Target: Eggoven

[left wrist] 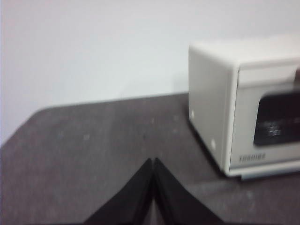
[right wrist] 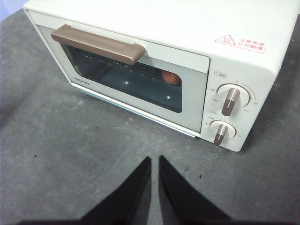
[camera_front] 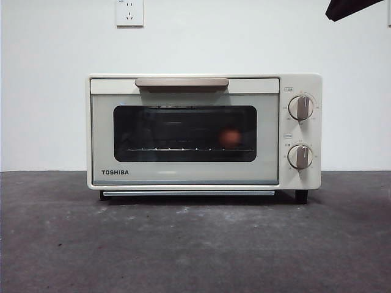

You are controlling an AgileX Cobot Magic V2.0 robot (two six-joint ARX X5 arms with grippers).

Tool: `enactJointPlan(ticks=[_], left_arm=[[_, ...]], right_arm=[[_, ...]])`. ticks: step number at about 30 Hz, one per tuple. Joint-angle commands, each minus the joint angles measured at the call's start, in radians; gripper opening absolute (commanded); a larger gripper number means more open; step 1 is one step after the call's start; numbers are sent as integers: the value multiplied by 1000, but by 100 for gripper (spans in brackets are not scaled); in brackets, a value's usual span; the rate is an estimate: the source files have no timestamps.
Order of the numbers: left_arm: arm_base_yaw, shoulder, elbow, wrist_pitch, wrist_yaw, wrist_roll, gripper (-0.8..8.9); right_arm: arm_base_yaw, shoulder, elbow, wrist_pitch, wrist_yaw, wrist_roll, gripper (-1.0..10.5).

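A cream Toshiba toaster oven (camera_front: 183, 174) stands on the dark table with its door shut. Its tan bar handle (camera_front: 181, 83) runs along the top of the door and two grey dials (camera_front: 300, 107) sit at the right. A reddish-brown egg (camera_front: 230, 137) lies on the rack inside, seen through the dark glass, toward the right; it also shows in the right wrist view (right wrist: 170, 78). My right gripper (right wrist: 154, 161) is shut and empty, above the table in front of the oven (right wrist: 187, 56). My left gripper (left wrist: 153, 162) is shut and empty, off to the oven's left side (left wrist: 211, 103).
A white wall with a socket (camera_front: 129, 12) stands behind the oven. A black arm tip (camera_front: 348, 7) shows at the top right corner of the front view. The grey table (camera_front: 195, 244) stretches in front of the oven.
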Motion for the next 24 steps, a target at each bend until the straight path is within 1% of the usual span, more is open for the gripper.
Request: enactJointPlan(ticks=[1,5,11,14,24], left_arm=[[3,-35,-57,13,-2,-2,8],[2,-53,-115,8,-2,-14,7],[3,-53,-121,-112,-2,-22,7],[2,-53,-121,-109,-2,-39,8],[2,-53,-121,-109,-2,-40,8]], right_arm=[[6,3,8,8,3,-1,5],[6,3,8,8,3,-1,5],[6,3,8,8,3,-1,5],[6,3,8,8,3,-1,5],[6,3,8,8,3,-1,5]])
